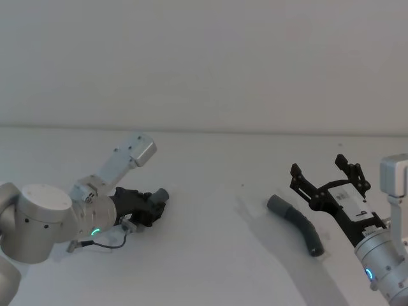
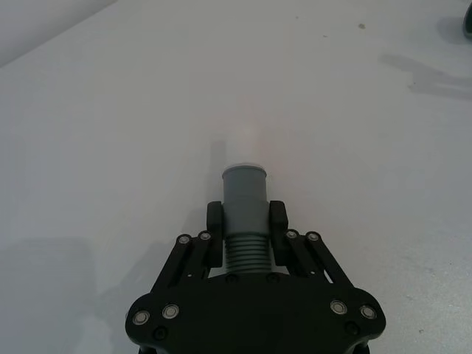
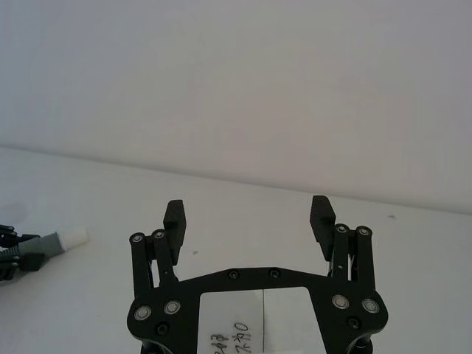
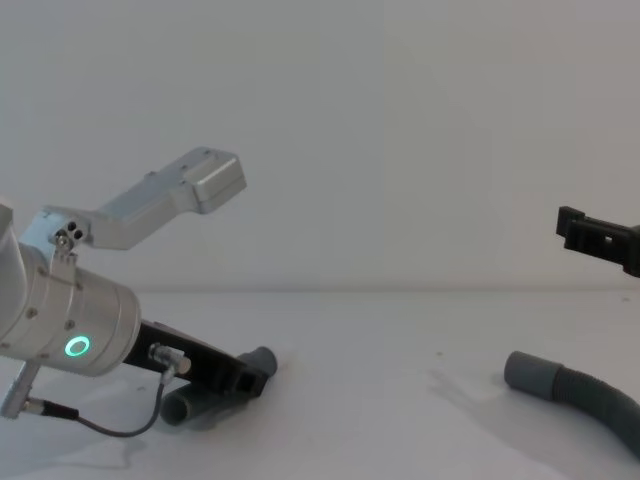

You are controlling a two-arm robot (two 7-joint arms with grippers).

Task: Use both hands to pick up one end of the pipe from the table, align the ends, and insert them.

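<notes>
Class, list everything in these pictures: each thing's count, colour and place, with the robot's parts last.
table: one, white, under everything.
short elbow tube: one, dark grey with a pale tip, on the robot's left, low at the table, gripped.
ribbed hose: one, dark grey, lying on the table on the robot's right, ungripped.
left claw: one, black, shut on the short elbow tube.
right claw: one, black, open, raised near the ribbed hose.
left arm: one, silver, green ring light.
right arm: one, silver.

Bright, diffuse light floods white counter [image 1: 204,185]. Soft, pale shadows fall left of ribbed hose [image 1: 296,224]. On left arm [image 4: 60,310], green ring light [image 4: 76,347] glows. Against counter, white tip [image 2: 243,147] washes out.
</notes>
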